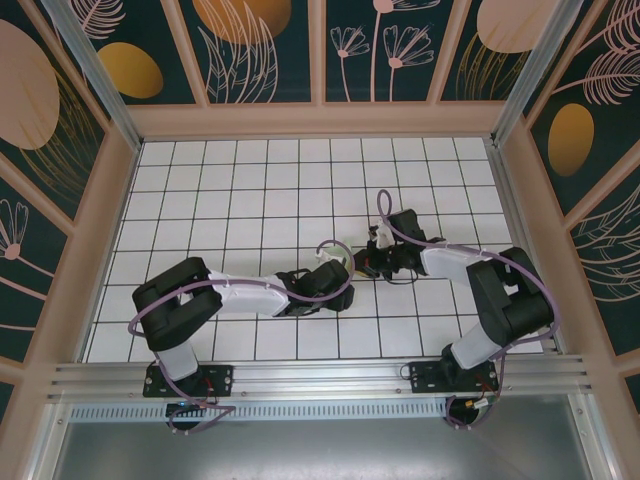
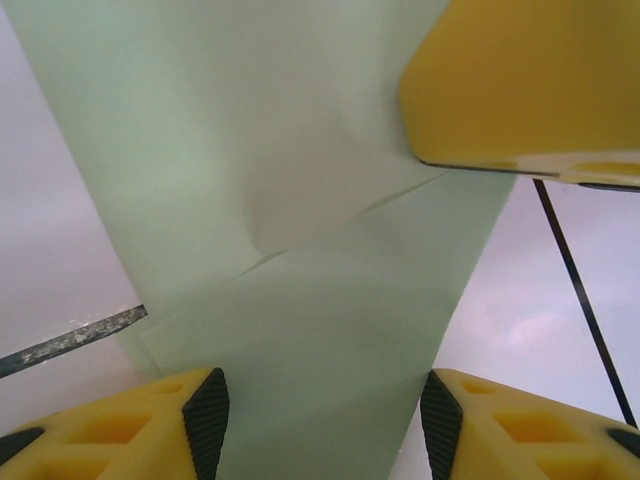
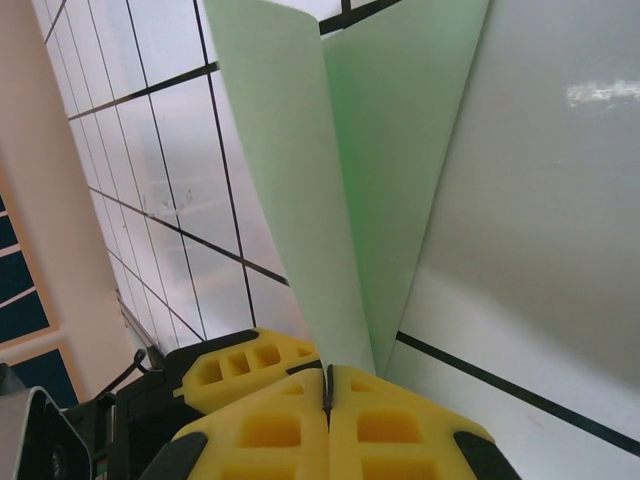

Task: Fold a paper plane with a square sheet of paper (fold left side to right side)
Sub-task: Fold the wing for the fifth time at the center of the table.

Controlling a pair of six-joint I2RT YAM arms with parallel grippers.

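So on the left side, the left gripper [image 2: 325, 425] has its jaws apart. You can see both black pads [image 2: 207, 420] in its wrist cam, and the strip of paper [image 2: 300, 200] runs down between them. There's a sliver of gap on the right pad's side, so I'd call it open around the paper, not squeezing it.

The paper itself sits in the middle where the two arms meet, a bit right of centre over the white tiled table [image 1: 250, 180]. It's pale mint-green and definitely not a flat square anymore. The left wrist view shows overlapping layers and a couple of diagonal creases. From the right wrist view it stands up in a narrow V, like two long flaps meeting along a spine.

Over on the right, the right gripper [image 3: 327, 385] is closed tight, fingers pressed together, pinching the bottom of that V. One yellow finger [image 2: 520, 90] of it also pokes into the top right of the left wrist view, resting against the paper.

Progress-wise, my guess is it's well along. The early folds look done and it's already slim and dart-ish. What seems left is closing one side over the other, pressing the crease and setting it down. I can't tell if the nose is sharp.
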